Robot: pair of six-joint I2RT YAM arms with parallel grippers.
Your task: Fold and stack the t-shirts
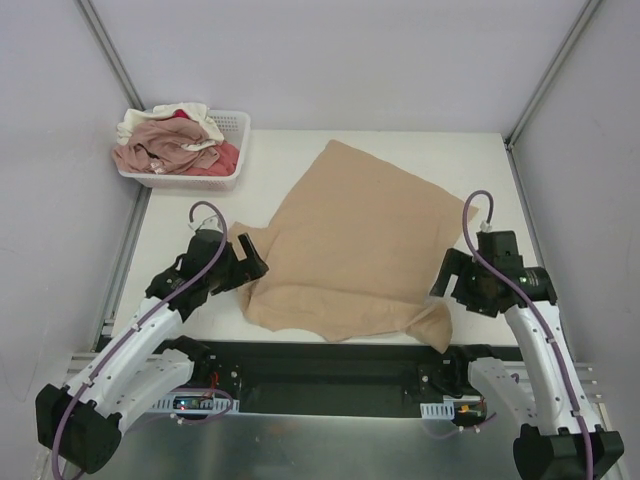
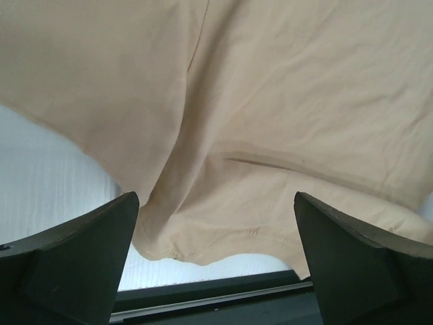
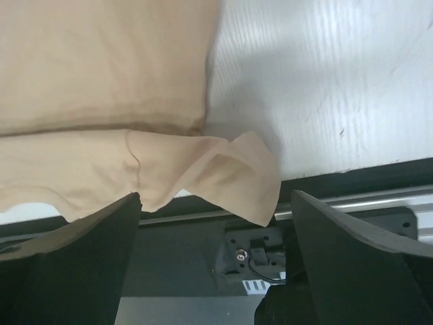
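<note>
The left gripper [image 1: 245,264] and right gripper [image 1: 447,290] gape wide, holding nothing, one at each near corner of the tan t-shirt [image 1: 350,240], spread flat on the table [image 1: 470,170], probably for folding. Other t-shirts [image 1: 165,145] wait heaped in the basket [image 1: 238,124].

White arms [image 1: 140,345], black fingers [image 2: 67,271], purple cables [image 1: 205,215]

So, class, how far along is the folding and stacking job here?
Done: one tan shirt is out of the basket and lies spread on the table, with no clear fold. In hand: nothing; the left gripper and right gripper are open at its near corners. Left: fold it, then the pink, cream and red shirts heaped in the basket; no stack exists yet.
</note>
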